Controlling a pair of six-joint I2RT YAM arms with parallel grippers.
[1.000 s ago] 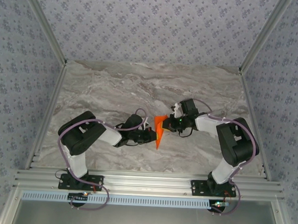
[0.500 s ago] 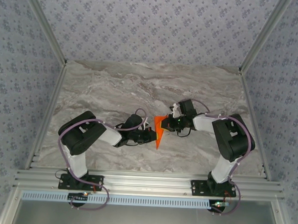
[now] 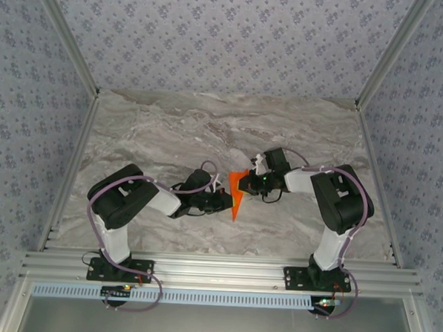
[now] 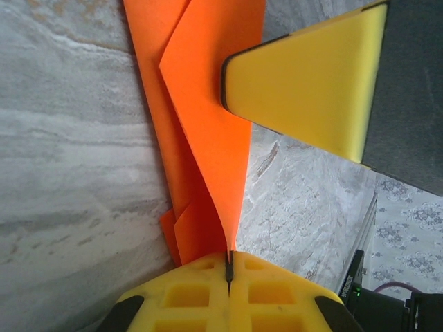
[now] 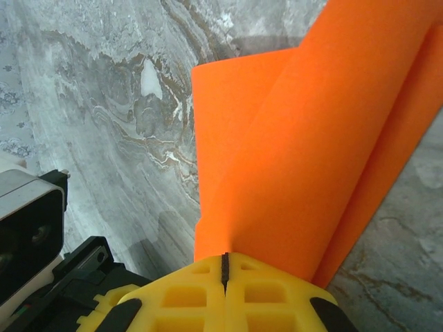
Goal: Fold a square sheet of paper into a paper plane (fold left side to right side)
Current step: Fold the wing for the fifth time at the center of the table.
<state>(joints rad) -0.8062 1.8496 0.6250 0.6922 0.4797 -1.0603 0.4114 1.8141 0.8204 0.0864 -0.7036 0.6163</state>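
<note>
My left gripper [image 4: 228, 268] is clenched: the yellow pads [image 4: 187, 297] meet with no gap, and a thin edge of the orange paper [image 4: 208, 131] runs straight into the seam between them. From that pinch a raised flap of the paper stands up and widens away from me, while flatter folded layers lie on the marble table [image 4: 69, 152] to the paper's left. At the paper's far right edge I see a yellow finger of the right gripper [image 4: 304, 86], touching or just over the flap.

My right gripper [image 5: 224, 266] is also closed and presses on the paper [image 5: 304, 131] from above, the sheet passing beneath its fingertips. Beyond the fingertips the paper bows up in a soft curve instead of lying creased flat.

From above, the paper [image 3: 237, 195] is a narrow wedge near the table's middle, its point toward the arm bases. The left gripper [image 3: 228, 202] reaches it from the paper's left, the right gripper [image 3: 244, 184] from its right, at the wider end.
</note>
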